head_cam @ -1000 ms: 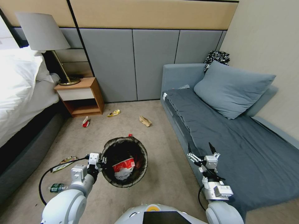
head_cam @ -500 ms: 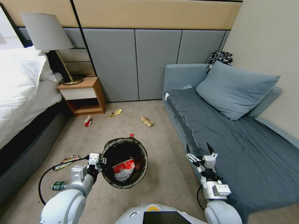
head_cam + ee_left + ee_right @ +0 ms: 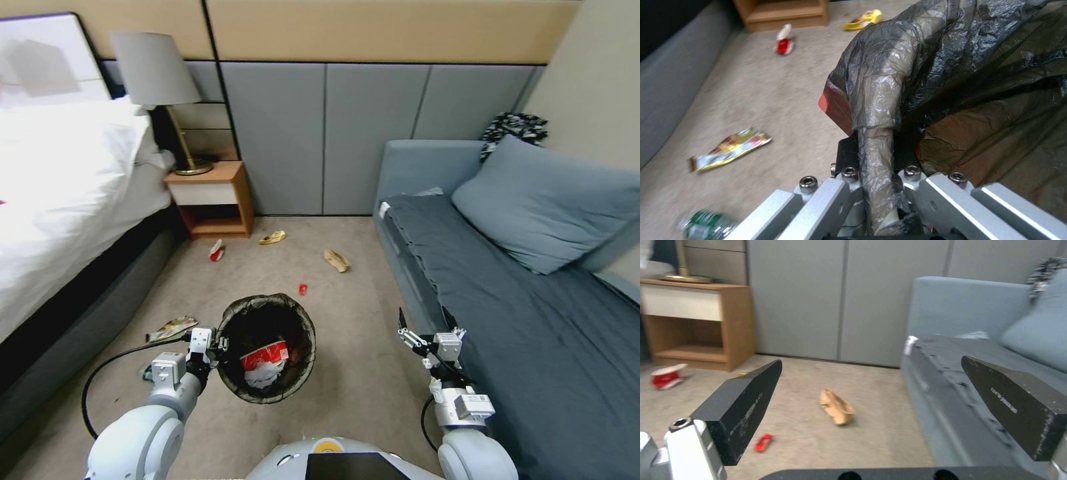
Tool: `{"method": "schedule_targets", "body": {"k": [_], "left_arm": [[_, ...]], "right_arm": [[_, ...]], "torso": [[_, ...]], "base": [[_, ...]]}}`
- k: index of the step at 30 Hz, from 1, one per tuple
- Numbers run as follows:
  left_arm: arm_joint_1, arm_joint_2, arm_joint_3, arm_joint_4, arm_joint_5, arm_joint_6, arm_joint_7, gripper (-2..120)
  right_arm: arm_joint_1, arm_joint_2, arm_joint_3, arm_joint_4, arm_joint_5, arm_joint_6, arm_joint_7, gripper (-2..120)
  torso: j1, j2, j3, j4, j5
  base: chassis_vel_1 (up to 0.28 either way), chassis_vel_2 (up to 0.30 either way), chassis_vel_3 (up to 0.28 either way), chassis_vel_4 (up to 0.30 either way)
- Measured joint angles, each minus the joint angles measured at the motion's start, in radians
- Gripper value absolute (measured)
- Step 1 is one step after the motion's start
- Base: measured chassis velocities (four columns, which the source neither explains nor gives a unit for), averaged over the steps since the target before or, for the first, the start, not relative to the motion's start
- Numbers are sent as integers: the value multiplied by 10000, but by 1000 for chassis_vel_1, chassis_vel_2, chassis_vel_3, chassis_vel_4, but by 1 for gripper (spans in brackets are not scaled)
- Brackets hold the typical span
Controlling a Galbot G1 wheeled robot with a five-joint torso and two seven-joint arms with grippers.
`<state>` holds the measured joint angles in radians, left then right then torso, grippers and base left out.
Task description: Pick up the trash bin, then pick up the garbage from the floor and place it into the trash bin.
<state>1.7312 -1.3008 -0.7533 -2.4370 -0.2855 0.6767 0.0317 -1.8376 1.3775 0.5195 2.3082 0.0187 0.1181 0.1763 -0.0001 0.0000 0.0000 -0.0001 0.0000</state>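
While view has swung left, left tool (image 3: 212, 345) still grips trash bin (image 3: 267, 347) rim; right tool (image 3: 425, 325) spread.

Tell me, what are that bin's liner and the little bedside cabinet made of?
The trash bin, held at its rim by the left gripper, has a liner that looks like thin black plastic film: crinkled, glossy, partly see-through. The bedside cabinet looks like wood or wood-look laminate, matte orange-brown, with a white drawer front.
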Motion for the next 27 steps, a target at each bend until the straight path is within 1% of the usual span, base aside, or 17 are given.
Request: {"method": "schedule_targets", "body": {"k": [10, 14, 16, 22, 27], "left_arm": [[-3, 3, -23, 6, 0, -2, 4, 1], [14, -13, -17, 39, 14, -183, -7, 1], [23, -15, -16, 42, 29, -240, -15, 1], [32, -5, -15, 41, 31, -250, -19, 1], [35, 21, -18, 33, 37, -251, -32, 1]], "right_arm": [[26, -15, 0, -10, 52, -49, 16, 100], [24, -24, -9, -28, 120, -105, 45, 100], [19, -53, -35, -28, 225, -304, 112, 100], [122, -93, -69, -48, 323, -502, 389, 100], [179, -91, -42, -64, 332, -719, 689, 100]], "torso": [[0, 0, 0, 2, -1], [0, 0, 0, 2, -1], [0, 0, 0, 3, 0], [1, 0, 0, -2, 0], [1, 0, 0, 0, 0]], "base": [[76, 81, 85, 78], [74, 74, 63, 69], [28, 22, 19, 27], [0, 0, 0, 0], [0, 0, 0, 0]]}}
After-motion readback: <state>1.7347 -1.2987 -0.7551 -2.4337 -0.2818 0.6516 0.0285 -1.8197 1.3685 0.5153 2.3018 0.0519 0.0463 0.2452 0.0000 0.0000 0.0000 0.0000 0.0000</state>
